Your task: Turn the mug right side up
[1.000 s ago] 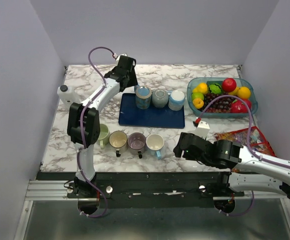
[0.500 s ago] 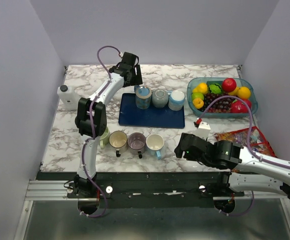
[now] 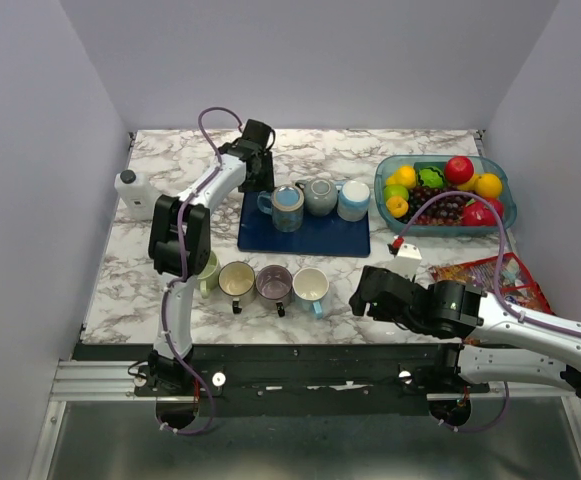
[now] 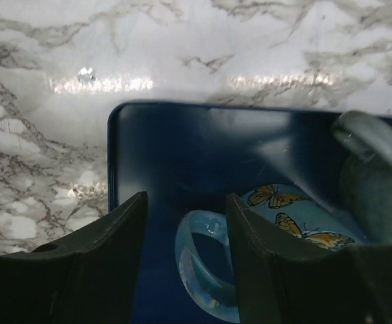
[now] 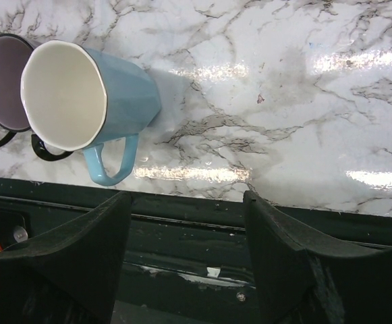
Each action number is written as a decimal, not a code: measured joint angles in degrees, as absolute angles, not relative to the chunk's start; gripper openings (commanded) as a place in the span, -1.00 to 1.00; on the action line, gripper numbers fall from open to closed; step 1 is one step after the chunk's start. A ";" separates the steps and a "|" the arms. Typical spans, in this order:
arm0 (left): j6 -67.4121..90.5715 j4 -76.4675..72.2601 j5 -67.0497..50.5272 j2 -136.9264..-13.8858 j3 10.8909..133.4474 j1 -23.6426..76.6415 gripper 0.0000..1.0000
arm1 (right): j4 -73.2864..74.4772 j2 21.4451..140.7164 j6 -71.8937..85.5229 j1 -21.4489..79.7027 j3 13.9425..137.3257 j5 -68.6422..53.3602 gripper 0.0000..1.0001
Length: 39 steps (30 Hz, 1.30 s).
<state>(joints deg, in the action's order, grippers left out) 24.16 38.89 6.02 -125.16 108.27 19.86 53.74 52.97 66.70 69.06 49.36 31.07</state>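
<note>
The mug [image 3: 288, 207], pale blue with butterflies, was seen at the left end of the tray [image 3: 310, 240], just above the centre of the top view. It was judged to be standing base up, with its handle [image 4: 202, 263] turned to the left. The left gripper [image 4: 185, 202] was held over the tray's left part. Its jaws were parted and the handle was seen low between them, close against the right-hand finger and clear of the other. No grip on it could be made out.

The right gripper [image 5: 189, 202] was found at the lower right of the top view, spread wide over bare marble with nothing held.

The mug was judged to be glazed ceramic: stiff, fairly heavy for its size, slick under the pads and liable to chip if dropped or knocked against the grey mug [image 4: 374, 182] just beside it. The handle was taken as the best hold, since the loop would stop the mug slipping out as it was rolled over. The smooth wall was thought likely to slide.
</note>
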 measured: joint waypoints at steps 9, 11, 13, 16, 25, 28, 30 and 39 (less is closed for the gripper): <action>22.94 36.93 5.89 -113.32 90.87 19.88 0.15 | 53.69 53.52 66.65 69.06 49.36 31.07 0.48; 22.92 35.88 5.15 -109.43 86.63 19.88 0.13 | 53.67 53.76 66.65 69.06 49.36 31.07 0.49; 22.96 35.20 4.21 -106.61 83.66 20.03 0.11 | 53.65 53.98 66.63 69.06 49.36 31.07 0.49; 23.44 32.73 2.02 -102.63 78.76 20.86 0.10 | 53.65 54.43 66.63 69.06 49.36 31.05 0.48; 24.45 27.46 -3.88 -91.09 65.28 23.14 0.47 | 53.54 54.52 66.63 69.06 49.17 31.05 0.48; 22.24 25.63 -7.27 -87.83 64.16 23.81 0.62 | 53.43 54.33 66.63 69.06 48.73 31.05 0.48; 20.05 24.25 -9.06 -86.70 64.16 25.28 0.68 | 53.39 54.33 66.63 69.06 48.53 31.05 0.48; 13.74 24.64 -6.42 -90.48 66.65 30.15 0.77 | 53.06 54.30 66.63 69.06 48.38 31.03 0.48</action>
<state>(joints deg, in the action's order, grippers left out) 13.74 24.64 -6.42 -90.48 66.65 30.15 53.06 54.30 66.63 69.06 48.38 31.03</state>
